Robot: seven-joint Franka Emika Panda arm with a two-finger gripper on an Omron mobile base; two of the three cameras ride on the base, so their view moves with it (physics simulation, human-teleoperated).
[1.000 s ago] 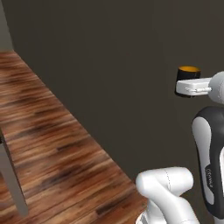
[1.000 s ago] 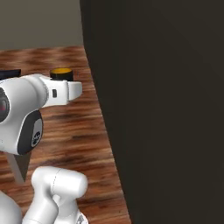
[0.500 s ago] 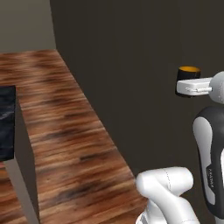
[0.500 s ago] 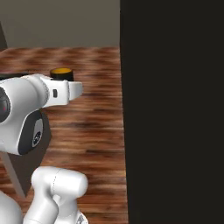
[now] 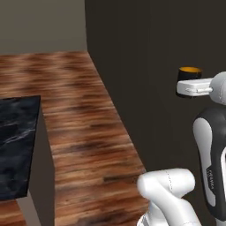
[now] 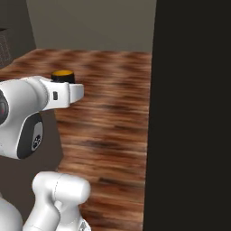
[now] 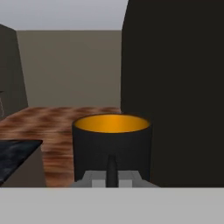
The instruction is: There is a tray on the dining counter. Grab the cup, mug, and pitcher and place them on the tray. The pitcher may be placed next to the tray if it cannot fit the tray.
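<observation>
The mug (image 7: 112, 144) is black with an orange inside and stands upright right in front of the hand camera. My gripper (image 7: 112, 174) is shut on its near side, with the dark handle between the fingers. From the left base view the mug (image 5: 190, 70) rides high at the right on top of the white hand (image 5: 194, 86). In the right base view the mug (image 6: 62, 75) sits above the hand at the left. A corner of the dining counter (image 5: 15, 141), black marble veined white, lies at the left. The tray, cup and pitcher are out of view.
A tall dark wall or cabinet (image 5: 145, 75) stands close ahead and to the right. It takes the right side of the right base view as the dark cabinet (image 6: 194, 113). Wooden floor (image 5: 84, 119) stretches between it and the counter. A beige wall (image 7: 70, 65) stands far behind.
The whole picture has shifted: the base has turned. The dark cabinet slid right, the counter corner came further into view at the left. The mug stays held at the same height.
</observation>
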